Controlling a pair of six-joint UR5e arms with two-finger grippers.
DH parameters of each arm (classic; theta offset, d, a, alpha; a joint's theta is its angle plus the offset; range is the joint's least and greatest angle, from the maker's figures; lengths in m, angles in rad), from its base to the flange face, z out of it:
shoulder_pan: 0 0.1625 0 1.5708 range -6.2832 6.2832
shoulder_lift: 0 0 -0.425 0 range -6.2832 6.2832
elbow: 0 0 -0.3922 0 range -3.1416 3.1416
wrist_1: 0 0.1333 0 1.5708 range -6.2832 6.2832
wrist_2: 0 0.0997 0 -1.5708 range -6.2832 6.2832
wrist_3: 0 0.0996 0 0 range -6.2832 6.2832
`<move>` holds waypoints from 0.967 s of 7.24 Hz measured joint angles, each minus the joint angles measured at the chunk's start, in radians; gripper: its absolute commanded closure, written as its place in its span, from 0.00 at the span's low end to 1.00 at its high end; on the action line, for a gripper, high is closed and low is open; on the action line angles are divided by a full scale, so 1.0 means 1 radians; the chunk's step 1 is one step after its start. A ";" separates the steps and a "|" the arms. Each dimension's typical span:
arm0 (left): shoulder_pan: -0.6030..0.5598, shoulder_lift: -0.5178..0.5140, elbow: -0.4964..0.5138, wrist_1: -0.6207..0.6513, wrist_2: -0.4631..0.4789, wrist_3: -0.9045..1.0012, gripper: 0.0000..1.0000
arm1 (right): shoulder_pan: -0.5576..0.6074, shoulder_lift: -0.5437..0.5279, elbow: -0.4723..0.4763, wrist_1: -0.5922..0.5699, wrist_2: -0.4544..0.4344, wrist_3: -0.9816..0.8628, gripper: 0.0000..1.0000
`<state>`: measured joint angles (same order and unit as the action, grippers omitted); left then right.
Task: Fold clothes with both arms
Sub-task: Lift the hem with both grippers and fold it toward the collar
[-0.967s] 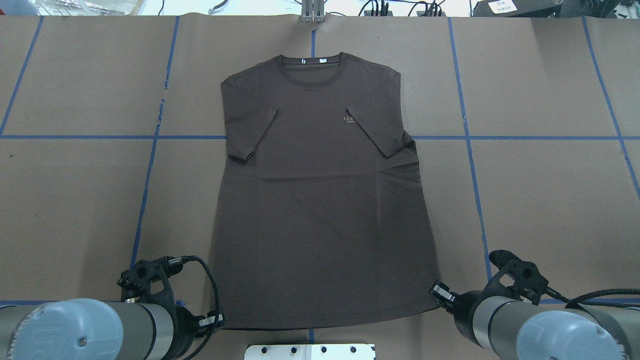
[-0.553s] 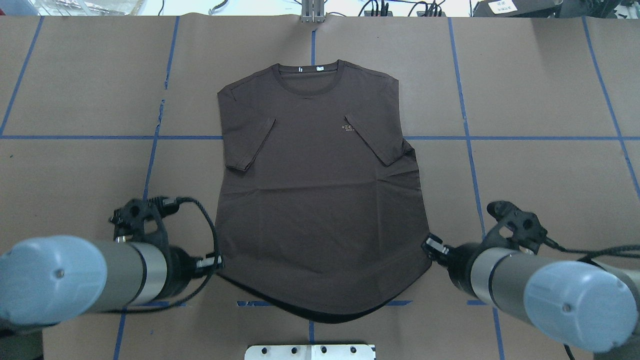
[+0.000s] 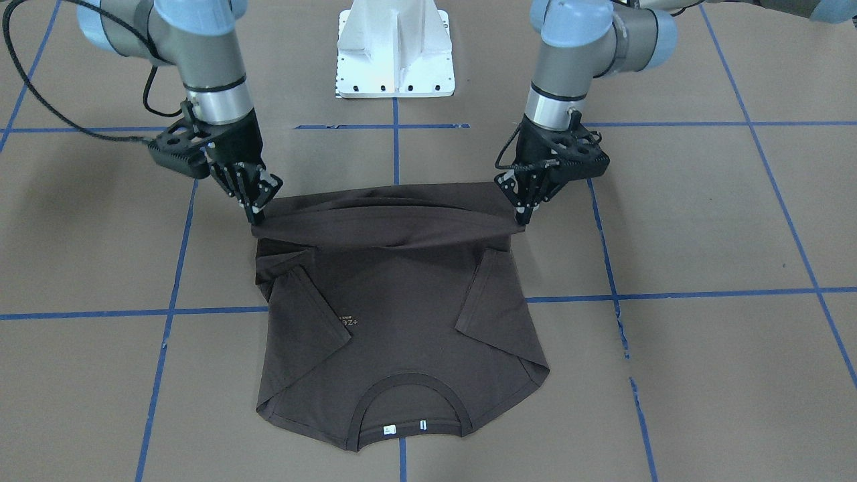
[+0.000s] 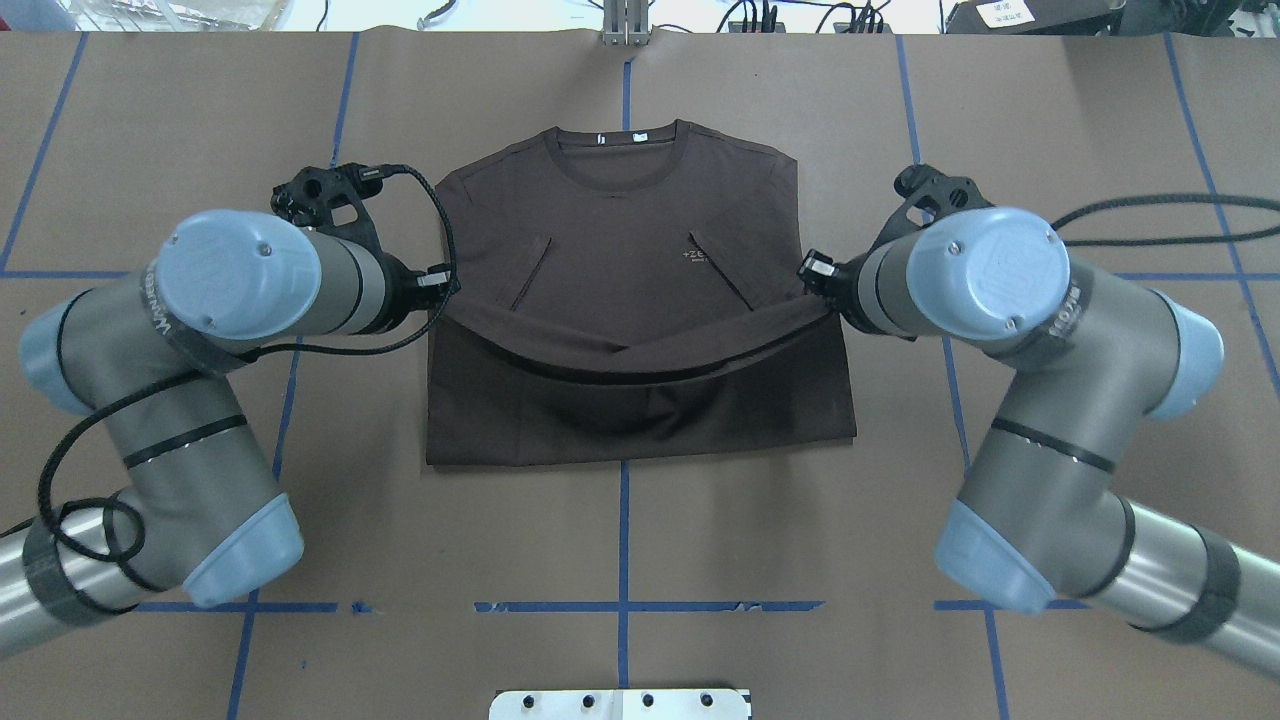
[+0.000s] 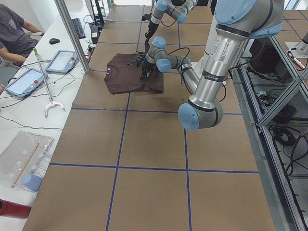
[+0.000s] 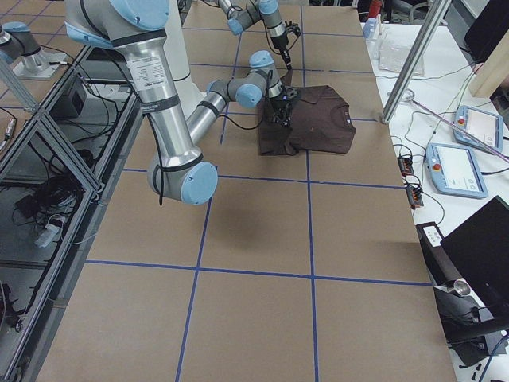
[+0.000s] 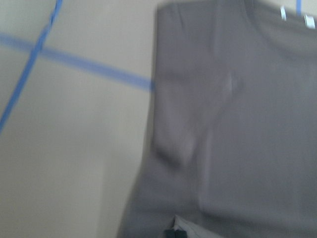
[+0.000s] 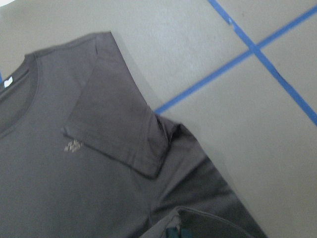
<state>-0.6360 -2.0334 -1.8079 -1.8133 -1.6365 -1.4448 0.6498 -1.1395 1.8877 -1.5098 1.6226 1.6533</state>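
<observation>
The T-shirt lies in the middle of the table, its collar on the side far from the robot. You see the left gripper and the right gripper each closed on one hem corner. The hem hangs lifted between them above the shirt's body. The white base bracket stands near the robot, well apart. In the overhead view the wrists seem to hide the fingertips.
</observation>
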 measured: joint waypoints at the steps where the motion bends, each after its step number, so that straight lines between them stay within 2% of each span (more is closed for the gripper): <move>1: -0.045 -0.039 0.101 -0.069 0.001 0.018 1.00 | 0.059 0.057 -0.107 0.012 0.006 -0.045 1.00; 4: -0.116 -0.110 0.270 -0.162 0.044 0.051 1.00 | 0.126 0.222 -0.430 0.156 0.009 -0.072 1.00; 6: -0.119 -0.145 0.342 -0.189 0.073 0.044 1.00 | 0.129 0.280 -0.573 0.245 0.007 -0.073 1.00; 7: -0.119 -0.180 0.419 -0.234 0.077 0.042 0.98 | 0.128 0.292 -0.617 0.277 0.005 -0.074 1.00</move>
<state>-0.7554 -2.2136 -1.3893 -2.0474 -1.5597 -1.4026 0.7777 -0.8479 1.2705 -1.2328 1.6277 1.5792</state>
